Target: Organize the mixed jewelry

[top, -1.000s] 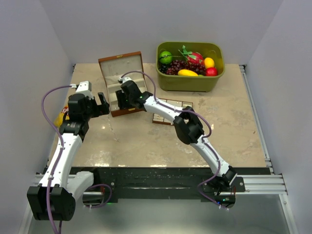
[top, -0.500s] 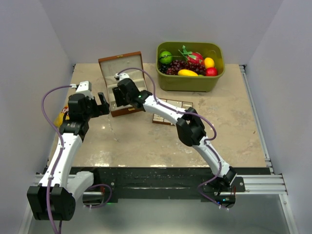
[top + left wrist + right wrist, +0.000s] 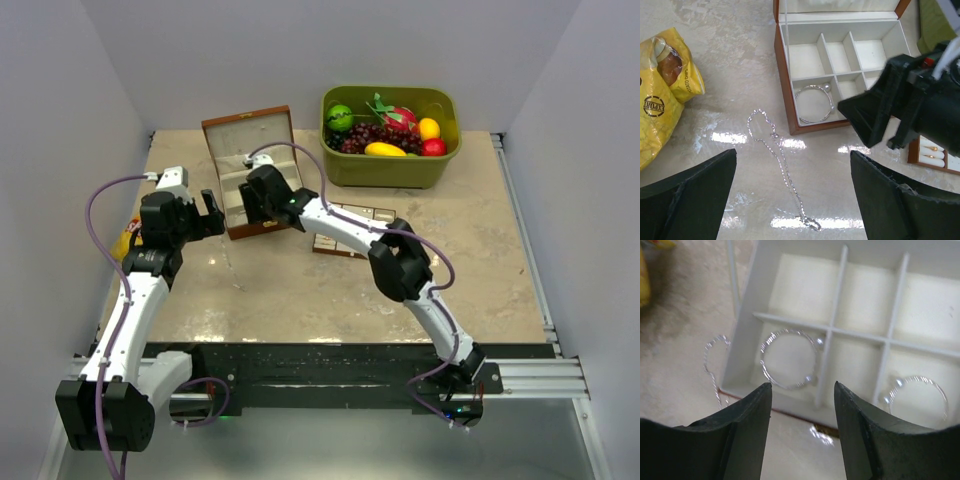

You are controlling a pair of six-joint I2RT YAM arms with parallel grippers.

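I am lifting the right fingers [image 3: 740,440], half-spread and empty, above the box [image 3: 782,75], and keeping the wide left fingers [image 3: 690,200] still, high near the chain [image 3: 785,172].

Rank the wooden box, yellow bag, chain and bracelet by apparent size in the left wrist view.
Largest first:
1. wooden box
2. yellow bag, partly cut off
3. chain, long but thin
4. bracelet
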